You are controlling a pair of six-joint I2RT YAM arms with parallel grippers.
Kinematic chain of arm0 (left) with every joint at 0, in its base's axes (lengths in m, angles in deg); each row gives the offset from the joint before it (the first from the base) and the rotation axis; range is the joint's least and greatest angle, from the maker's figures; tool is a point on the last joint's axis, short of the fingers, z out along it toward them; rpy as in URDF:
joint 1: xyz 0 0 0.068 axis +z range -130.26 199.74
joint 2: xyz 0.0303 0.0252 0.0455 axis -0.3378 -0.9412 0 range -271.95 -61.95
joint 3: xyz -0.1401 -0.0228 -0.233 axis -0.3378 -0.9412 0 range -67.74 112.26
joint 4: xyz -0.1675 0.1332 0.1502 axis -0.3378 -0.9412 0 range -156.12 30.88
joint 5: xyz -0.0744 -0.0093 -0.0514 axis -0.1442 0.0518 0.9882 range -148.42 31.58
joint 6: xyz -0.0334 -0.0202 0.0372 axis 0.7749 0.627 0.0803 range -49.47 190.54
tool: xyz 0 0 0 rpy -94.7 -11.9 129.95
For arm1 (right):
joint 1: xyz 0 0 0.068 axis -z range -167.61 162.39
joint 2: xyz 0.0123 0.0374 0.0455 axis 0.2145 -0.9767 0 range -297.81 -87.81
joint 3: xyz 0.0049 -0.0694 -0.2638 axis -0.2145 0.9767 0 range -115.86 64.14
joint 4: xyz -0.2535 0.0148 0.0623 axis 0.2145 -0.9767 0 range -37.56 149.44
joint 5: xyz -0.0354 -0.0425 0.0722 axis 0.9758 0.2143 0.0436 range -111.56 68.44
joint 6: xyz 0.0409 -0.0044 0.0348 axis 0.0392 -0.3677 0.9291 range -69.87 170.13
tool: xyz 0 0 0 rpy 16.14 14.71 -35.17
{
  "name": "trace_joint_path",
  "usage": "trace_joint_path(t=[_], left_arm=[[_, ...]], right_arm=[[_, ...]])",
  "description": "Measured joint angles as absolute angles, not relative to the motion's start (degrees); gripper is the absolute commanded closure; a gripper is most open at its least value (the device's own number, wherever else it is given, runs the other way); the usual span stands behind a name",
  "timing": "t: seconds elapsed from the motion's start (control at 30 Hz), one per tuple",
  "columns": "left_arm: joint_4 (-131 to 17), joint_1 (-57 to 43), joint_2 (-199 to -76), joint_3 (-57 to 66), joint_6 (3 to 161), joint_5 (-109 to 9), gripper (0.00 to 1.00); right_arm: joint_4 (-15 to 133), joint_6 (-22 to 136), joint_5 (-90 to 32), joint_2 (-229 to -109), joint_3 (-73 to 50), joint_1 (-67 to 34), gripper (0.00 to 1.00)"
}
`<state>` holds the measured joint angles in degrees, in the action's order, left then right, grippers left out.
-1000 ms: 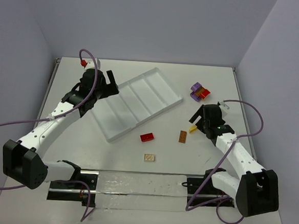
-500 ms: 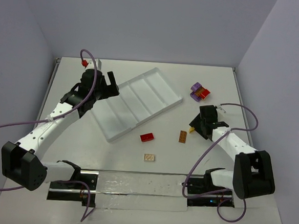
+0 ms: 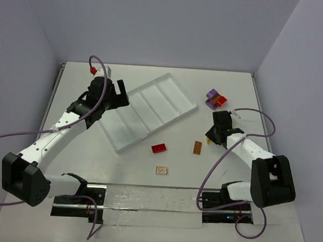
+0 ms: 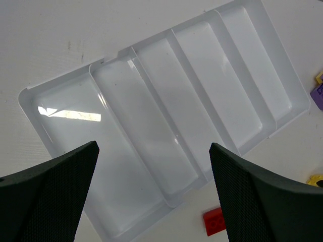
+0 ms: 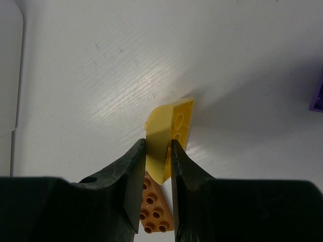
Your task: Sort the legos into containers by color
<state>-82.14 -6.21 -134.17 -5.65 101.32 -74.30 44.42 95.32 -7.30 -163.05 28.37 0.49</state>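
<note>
My right gripper point(image 5: 158, 151) is shut on a yellow lego point(image 5: 171, 126), pinched on edge just over the table. In the top view that gripper point(image 3: 213, 133) is right of centre, with the yellow lego point(image 3: 208, 139) at its tips. A brown-orange lego point(image 5: 154, 212) lies just below it point(image 3: 197, 148). A red lego point(image 3: 159, 148) and a tan one point(image 3: 161, 170) lie near the middle. The white tray point(image 3: 182, 90) has five bare compartments. My left gripper point(image 3: 121, 93) hovers open over the tray's left end point(image 4: 154, 201), holding nothing.
A small cluster of purple, red and orange legos point(image 3: 215, 100) sits at the far right. A clear strip point(image 3: 150, 206) lies along the near edge between the arm bases. The red lego point(image 4: 214, 221) shows just off the tray's near corner.
The right gripper has closed onto the yellow lego, its arm folding in closer to the base. The left gripper has drifted slightly toward the tray, still open.
</note>
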Motion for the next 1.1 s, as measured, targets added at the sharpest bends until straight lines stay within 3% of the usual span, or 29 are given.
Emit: trace_joint_path(t=[0.27, 0.6, 1.1], left_arm=[[-82.54, -6.21, -131.45, -6.27, 101.39, -74.87, 0.0], [-86.72, -6.21, -131.26, -6.13, 103.69, -78.94, 0.01], [-96.21, -6.21, -130.04, -4.71, 105.84, -82.42, 0.01]], right_arm=[[41.94, 93.84, -6.71, -161.37, 25.54, -4.25, 0.99], [41.22, 89.53, -8.62, -159.94, 16.77, -7.66, 1.0], [43.46, 85.57, -11.31, -190.94, -17.75, -8.87, 0.97]])
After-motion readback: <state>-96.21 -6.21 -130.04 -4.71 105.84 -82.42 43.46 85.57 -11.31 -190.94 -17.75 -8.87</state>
